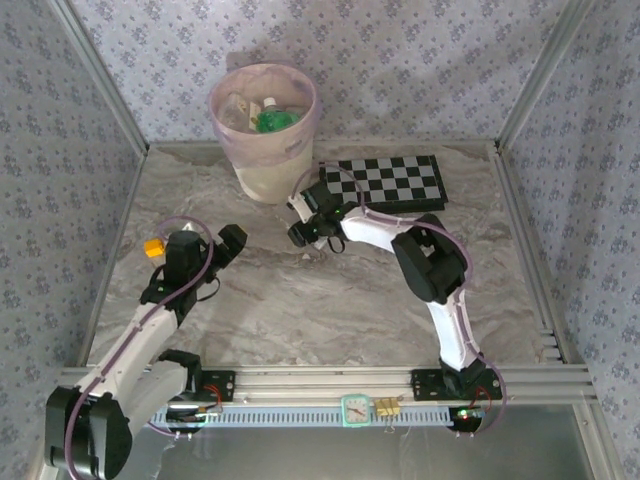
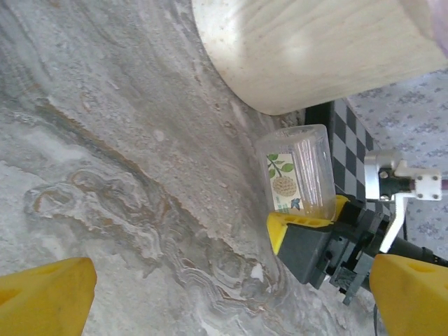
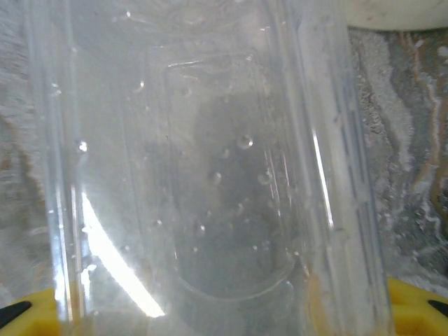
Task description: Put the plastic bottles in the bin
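A clear plastic bottle (image 2: 297,175) with a leaf-and-honeycomb label lies on the marble table beside the foot of the bin (image 1: 263,130). My right gripper (image 1: 303,225) is shut on it, its yellow fingers (image 2: 299,224) pressed against the bottle's lower part. The right wrist view looks straight into the bottle's clear wall (image 3: 210,175), with the right gripper (image 3: 217,318) around it. Inside the bin lie a green bottle (image 1: 275,120) and a clear one (image 1: 240,110). My left gripper (image 1: 195,242) hangs open over bare table at the left, its fingertips (image 2: 42,294) wide apart.
A black-and-white chessboard (image 1: 392,182) lies at the back right, just behind the right arm. The cream bin wall (image 2: 315,49) stands close to the held bottle. Patterned walls and metal frame posts enclose the table (image 1: 300,300).
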Available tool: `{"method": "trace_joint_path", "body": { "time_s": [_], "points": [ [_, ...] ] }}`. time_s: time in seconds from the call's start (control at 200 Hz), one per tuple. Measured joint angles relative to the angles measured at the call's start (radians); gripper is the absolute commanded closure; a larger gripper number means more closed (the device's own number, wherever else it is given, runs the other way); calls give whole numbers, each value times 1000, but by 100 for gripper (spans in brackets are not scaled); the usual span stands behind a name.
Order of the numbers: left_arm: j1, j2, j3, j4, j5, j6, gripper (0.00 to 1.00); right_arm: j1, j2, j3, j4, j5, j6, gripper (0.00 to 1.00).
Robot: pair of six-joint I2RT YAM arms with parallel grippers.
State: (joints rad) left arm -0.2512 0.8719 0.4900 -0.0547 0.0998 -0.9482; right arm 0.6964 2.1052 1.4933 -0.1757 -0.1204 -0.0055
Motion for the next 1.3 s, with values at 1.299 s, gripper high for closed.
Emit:
{"method": "trace_joint_path", "body": {
  "time_s": [1.299],
  "points": [
    [-275,230,148,320,-64,-33,35,55,-365,-290,280,-419,335,52]
  ]
}}
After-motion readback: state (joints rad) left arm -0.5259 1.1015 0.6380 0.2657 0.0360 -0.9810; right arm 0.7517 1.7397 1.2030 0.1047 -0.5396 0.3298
